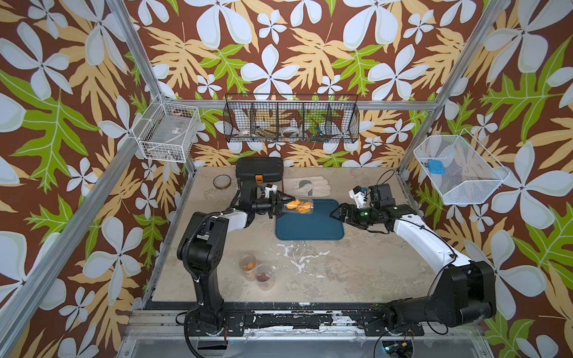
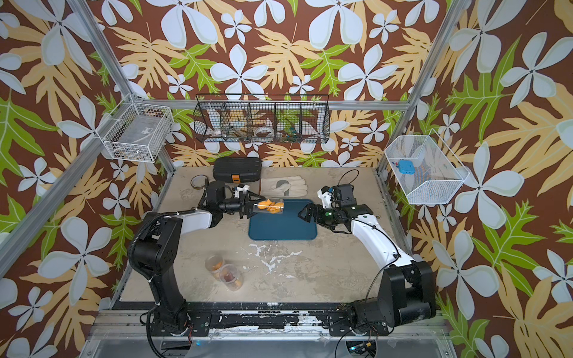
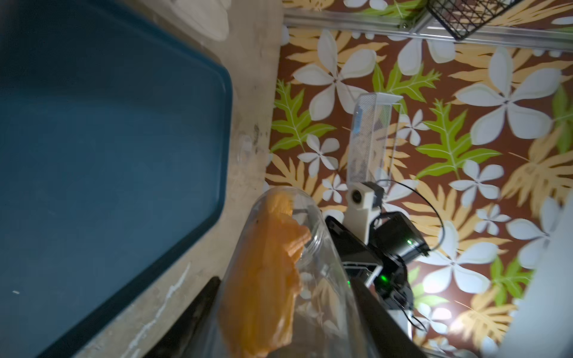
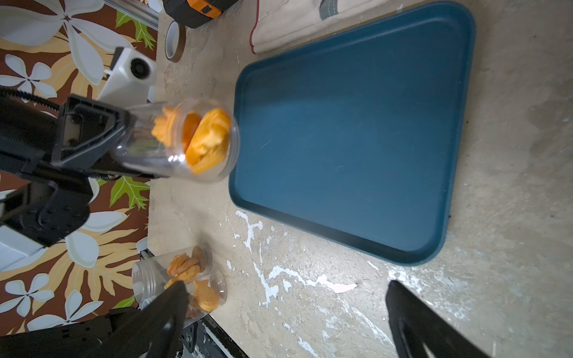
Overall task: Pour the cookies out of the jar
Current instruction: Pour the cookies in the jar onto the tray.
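A: Gripping what with the left gripper (image 1: 280, 206)?

B: Clenched on the clear jar (image 1: 297, 207), pinching it from two sides at the end turned away from the blue tray (image 1: 310, 231).

A: Why hold it by that end, lying almost level?

B: Probably to keep the fingers clear of the pour and to aim the free end at the tray. Reaches just over the tray's edge on that arm's side, raised off the table.

A: And the cookies (image 4: 207, 139)?

B: All inside the jar, none on the tray. Spread along most of the jar, from between the fingers out to the tray-side end and not touching them, with clear wall between.

A: Open mouth at that end?

B: Cannot tell; too blurred and glossy in either wrist view. Judging by the near-level pose, likely needs more tilt before anything slides out.

A: Right gripper (image 1: 335, 214)?

B: Spread wide, grasping nothing. Hovers by the tray's opposite edge, well apart from the jar, perhaps parked there to leave the landing area free.

A: Anything else nearby?

B: Two more jars (image 1: 248, 263) with biscuits, touching each other near the table's front, apart from both grippers.
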Tool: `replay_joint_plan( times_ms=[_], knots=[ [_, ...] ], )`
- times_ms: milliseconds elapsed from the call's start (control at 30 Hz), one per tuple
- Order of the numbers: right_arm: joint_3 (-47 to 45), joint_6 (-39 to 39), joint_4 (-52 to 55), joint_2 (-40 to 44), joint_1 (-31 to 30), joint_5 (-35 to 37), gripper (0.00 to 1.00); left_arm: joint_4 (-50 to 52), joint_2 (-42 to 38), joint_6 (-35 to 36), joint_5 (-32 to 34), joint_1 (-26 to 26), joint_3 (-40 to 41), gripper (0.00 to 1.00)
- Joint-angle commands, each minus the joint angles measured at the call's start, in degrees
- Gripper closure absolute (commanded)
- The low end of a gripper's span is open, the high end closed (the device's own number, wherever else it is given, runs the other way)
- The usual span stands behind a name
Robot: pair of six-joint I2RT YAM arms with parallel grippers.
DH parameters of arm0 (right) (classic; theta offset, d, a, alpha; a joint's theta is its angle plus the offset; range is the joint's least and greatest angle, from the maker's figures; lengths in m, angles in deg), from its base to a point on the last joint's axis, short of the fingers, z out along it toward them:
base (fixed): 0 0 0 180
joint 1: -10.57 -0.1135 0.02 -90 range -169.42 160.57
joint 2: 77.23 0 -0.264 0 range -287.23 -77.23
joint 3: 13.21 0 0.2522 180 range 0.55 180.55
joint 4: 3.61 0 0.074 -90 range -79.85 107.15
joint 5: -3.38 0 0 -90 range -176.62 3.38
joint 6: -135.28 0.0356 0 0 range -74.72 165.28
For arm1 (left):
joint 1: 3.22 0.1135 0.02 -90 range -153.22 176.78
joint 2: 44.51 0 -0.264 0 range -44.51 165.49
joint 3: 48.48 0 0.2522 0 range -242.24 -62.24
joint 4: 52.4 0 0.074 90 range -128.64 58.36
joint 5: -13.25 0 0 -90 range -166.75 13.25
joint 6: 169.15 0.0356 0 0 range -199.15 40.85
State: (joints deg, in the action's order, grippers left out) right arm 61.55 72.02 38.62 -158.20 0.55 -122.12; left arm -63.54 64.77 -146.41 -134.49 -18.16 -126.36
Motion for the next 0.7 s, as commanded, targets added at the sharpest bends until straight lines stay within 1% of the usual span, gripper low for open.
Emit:
replay_joint_plan(
  times_ms=[0, 167, 233, 333, 400, 433, 467, 500, 533, 567, 633, 667],
  knots=[
    [0.53, 0.13, 0.22, 0.31, -0.17, 0.54, 0.0, 28.41, 0.32, 21.76, 7.55, -0.29, -4.29, 0.57],
    [0.45, 0.33, 0.01, 0.3, -0.44, 0.7, 0.0, 45.45, 1.21, 32.69, 18.4, -4.09, -14.92, 0.56],
    [0.23, 0.33, -0.23, 0.29, -0.53, 0.62, 0.0, 46.04, 1.79, 32.5, 17.8, -4.86, -15.83, 0.56],
    [0.28, 0.24, -0.19, 0.14, -0.61, 0.61, 0.0, 46.97, 1.05, 33.58, 19.74, -5.78, -17.13, 0.56],
    [0.18, 0.07, -0.17, 0.28, -0.61, 0.67, 0.0, 50.36, 1.02, 36.0, 22.42, -5.98, -18.7, 0.56],
    [0.18, 0.0, -0.17, 0.28, -0.61, 0.7, 0.0, 49.4, 1.03, 35.98, 19.87, -5.66, -18.24, 0.55],
    [0.11, -0.11, -0.1, 0.3, -0.61, 0.71, 0.0, 45.23, 1.06, 33.68, 13.59, -4.94, -16.02, 0.55],
    [0.01, -0.24, -0.1, 0.32, -0.61, 0.85, 0.0, 41.25, 0.68, 30.78, 11.02, -4.39, -13.74, 0.55],
    [-0.08, -0.29, -0.18, 0.37, -0.61, 0.93, 0.0, 40.31, -0.2, 30.22, 13.29, -4.31, -12.53, 0.55],
    [-0.08, -0.3, -0.17, 0.36, -0.6, 0.88, 0.0, 41.8, -0.33, 31.78, 15.02, -4.31, -12.8, 0.55],
    [-0.08, -0.29, -0.2, 0.46, -0.61, 0.99, 0.0, 44.21, 0.4, 33.07, 15.1, -4.18, -13.43, 0.55],
    [-0.08, -0.35, -0.21, 0.59, -0.61, 1.05, 0.0, 45.8, 0.14, 34.01, 16.52, -4.3, -14.19, 0.56]
  ],
)
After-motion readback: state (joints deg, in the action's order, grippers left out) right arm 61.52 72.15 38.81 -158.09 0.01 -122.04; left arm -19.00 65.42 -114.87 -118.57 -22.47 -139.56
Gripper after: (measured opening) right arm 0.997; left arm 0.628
